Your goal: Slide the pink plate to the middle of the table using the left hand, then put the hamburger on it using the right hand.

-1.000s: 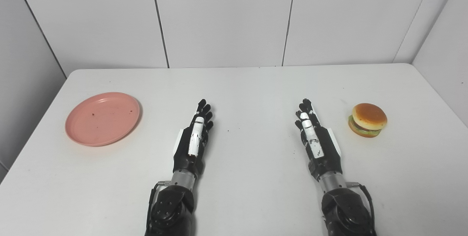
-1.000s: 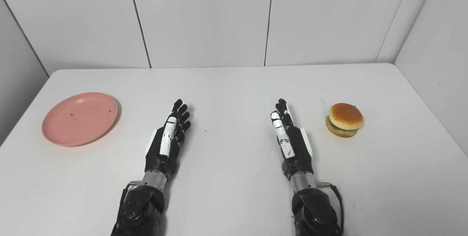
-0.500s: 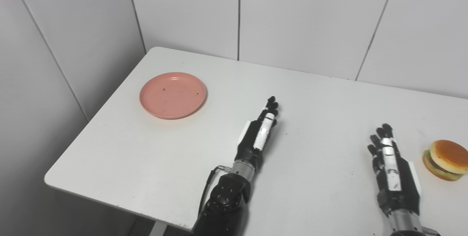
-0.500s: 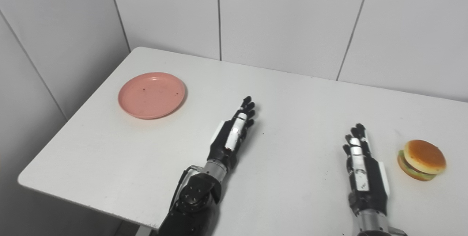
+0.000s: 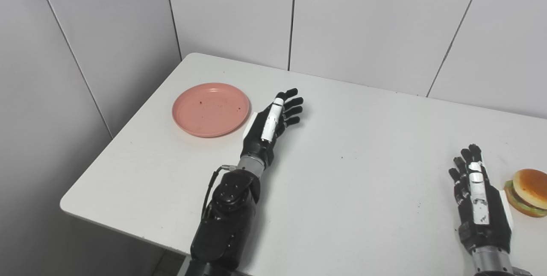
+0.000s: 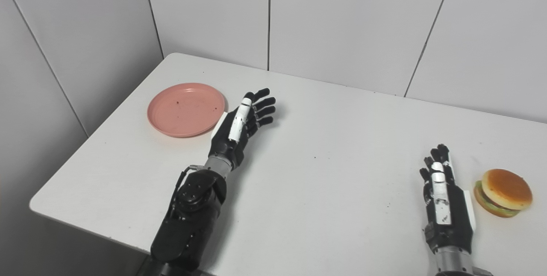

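One pink plate [image 5: 210,109] lies just beside the spread left hand [image 5: 269,123].

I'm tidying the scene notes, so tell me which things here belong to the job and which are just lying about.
Belongs to the job: pink plate, hamburger, left hand, right hand, both open, and the table.
Just lying about: nothing else on the table.

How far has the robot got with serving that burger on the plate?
Nothing is finished yet. The pink plate sits near the table's left corner, not the middle. In hand: the left robot hand is open right beside the plate's rim; contact is unclear. Left to do: slide the plate to the centre, then move the hamburger, which lies untouched beside the open right robot hand.
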Controlling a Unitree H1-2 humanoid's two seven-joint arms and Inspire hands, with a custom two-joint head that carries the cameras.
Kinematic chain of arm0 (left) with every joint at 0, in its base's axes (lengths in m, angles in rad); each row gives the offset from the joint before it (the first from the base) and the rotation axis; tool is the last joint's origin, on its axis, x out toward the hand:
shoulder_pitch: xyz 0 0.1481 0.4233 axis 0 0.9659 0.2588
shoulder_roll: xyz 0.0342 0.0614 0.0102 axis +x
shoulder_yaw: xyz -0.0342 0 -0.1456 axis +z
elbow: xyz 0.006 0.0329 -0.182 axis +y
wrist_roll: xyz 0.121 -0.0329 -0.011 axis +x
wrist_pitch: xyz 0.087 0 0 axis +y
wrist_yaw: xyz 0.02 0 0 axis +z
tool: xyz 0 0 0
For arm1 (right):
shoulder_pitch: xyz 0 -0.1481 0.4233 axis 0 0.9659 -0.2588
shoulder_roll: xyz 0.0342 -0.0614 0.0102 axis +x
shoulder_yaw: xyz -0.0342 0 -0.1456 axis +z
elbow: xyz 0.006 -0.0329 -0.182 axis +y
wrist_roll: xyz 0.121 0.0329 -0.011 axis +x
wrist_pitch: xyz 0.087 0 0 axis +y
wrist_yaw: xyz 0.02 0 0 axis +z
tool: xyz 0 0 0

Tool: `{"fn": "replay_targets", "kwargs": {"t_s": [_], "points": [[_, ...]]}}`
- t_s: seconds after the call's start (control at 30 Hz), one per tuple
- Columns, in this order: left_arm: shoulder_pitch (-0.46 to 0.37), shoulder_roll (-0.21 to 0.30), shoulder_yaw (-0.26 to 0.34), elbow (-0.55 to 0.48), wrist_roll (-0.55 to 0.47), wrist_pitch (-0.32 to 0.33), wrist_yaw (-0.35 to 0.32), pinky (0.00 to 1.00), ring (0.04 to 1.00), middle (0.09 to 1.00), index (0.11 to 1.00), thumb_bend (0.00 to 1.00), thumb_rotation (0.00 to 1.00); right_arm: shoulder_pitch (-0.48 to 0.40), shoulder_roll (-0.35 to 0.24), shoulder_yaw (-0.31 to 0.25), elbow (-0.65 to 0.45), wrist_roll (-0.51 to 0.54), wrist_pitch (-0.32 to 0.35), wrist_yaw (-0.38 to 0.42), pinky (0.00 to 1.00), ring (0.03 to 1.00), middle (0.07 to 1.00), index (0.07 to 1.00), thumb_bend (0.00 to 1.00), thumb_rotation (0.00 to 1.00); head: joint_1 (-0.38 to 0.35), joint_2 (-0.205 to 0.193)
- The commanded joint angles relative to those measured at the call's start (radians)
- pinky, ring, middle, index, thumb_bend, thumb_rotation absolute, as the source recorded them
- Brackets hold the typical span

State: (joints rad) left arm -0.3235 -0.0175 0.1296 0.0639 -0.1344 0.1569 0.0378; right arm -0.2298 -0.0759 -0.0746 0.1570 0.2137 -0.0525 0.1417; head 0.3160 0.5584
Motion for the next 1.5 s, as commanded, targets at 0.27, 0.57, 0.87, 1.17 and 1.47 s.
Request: {"fn": "replay_targets", "kwargs": {"t_s": [0.27,0.57,0.87,1.17,1.47], "points": [[-0.174,0.139,0.121,0.076,-0.028,-0.022,0.039,0.76,0.777,0.762,0.746,0.59,1.0,0.003,0.027,0.011,-0.003,-0.011,-0.046,0.0,1.0,0.991,1.0,1.0,0.52,0.81,-0.013,-0.005],[-0.26,0.299,0.183,0.297,-0.019,-0.141,0.037,0.73,0.749,0.734,0.717,0.49,1.0,0.001,0.039,0.005,0.003,-0.009,-0.05,-0.004,1.0,0.983,1.0,1.0,0.49,0.78,-0.019,-0.004],[-0.337,0.41,0.204,0.532,-0.043,-0.212,0.014,0.75,0.751,0.726,0.708,0.45,1.0,0.007,0.043,0.013,-0.014,-0.032,-0.041,-0.011,0.99,0.975,0.999,1.0,0.47,0.77,-0.029,-0.003],[-0.398,0.526,0.178,0.833,-0.039,-0.428,-0.094,0.78,0.783,0.761,0.732,0.49,1.0,0.004,0.041,0.015,-0.02,-0.034,-0.023,-0.009,1.0,0.979,0.999,1.0,0.52,0.77,-0.028,-0.003],[-0.441,0.561,0.175,1.016,-0.054,-0.488,-0.094,0.75,0.772,0.752,0.723,0.46,1.0,0.005,0.045,0.012,-0.015,-0.031,-0.049,-0.009,0.98,0.98,0.999,1.0,0.48,0.72,-0.032,0.002]]}}
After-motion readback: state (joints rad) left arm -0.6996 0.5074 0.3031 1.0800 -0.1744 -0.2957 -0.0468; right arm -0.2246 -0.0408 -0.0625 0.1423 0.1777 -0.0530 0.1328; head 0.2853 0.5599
